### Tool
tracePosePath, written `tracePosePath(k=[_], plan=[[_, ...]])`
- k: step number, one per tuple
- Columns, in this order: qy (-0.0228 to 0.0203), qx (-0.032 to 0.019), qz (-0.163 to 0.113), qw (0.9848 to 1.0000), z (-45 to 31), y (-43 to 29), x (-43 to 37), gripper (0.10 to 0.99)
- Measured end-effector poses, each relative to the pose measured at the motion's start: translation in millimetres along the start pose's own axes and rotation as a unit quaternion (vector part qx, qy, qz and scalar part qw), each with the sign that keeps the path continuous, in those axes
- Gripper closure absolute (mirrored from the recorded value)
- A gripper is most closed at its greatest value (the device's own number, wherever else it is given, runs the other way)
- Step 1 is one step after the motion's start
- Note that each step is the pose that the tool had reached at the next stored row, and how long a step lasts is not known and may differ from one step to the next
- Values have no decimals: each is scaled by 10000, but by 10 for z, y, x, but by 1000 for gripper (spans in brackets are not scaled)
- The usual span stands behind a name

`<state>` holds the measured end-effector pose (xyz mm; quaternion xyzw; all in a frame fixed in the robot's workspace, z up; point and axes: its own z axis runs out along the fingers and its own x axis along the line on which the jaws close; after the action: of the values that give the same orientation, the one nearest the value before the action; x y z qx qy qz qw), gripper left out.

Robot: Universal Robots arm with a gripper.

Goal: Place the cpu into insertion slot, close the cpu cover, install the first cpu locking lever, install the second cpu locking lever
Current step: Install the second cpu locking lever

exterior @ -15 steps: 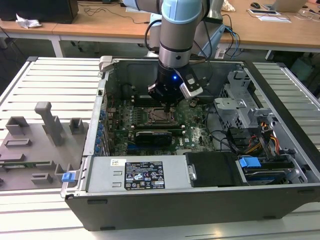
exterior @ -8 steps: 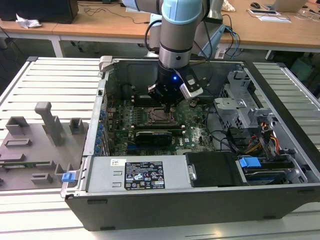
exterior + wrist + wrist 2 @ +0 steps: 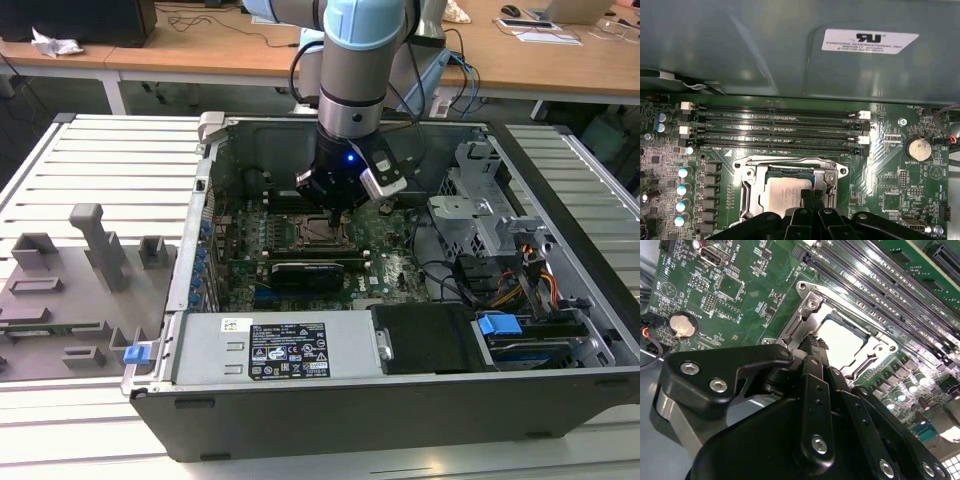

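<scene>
The arm reaches down into the open computer case (image 3: 560, 250), which lies on a slatted bench (image 3: 100, 170); the pincer (image 3: 333, 212) hangs right over the insertion slot (image 3: 322, 231) near the middle of the green motherboard (image 3: 385, 255), towards the far wall of the case. In both wrist views the cpu (image 3: 785, 192) lies flat in the slot, its pale face showing through the window of the cpu cover (image 3: 751, 187); the cover lies down over the socket, framing the chip. The pincer's fingers (image 3: 816, 352) are drawn narrow, tips close together with nothing seen between them, and they stand at the near edge of the cover, just above or touching it; which of the two I cannot tell. Four long black memory slots (image 3: 775, 130) run beside the socket, between it and the case wall; a round coin battery (image 3: 681, 325) sits on the board well apart from the socket. On the bench at the exterior view's left, beside the case, rests a grey fixture tray (image 3: 60, 290) with upright blocks.
</scene>
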<state>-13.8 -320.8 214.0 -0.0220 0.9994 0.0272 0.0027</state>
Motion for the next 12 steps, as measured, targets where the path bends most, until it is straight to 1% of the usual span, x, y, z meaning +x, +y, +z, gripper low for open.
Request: tracePosePath(k=[8,10,12], plan=[[0,0,1,10000,-3,-64,3,980],[1,2,0,10000,-7,-66,3,980],[0,1,0,10000,-54,-63,3,980]])
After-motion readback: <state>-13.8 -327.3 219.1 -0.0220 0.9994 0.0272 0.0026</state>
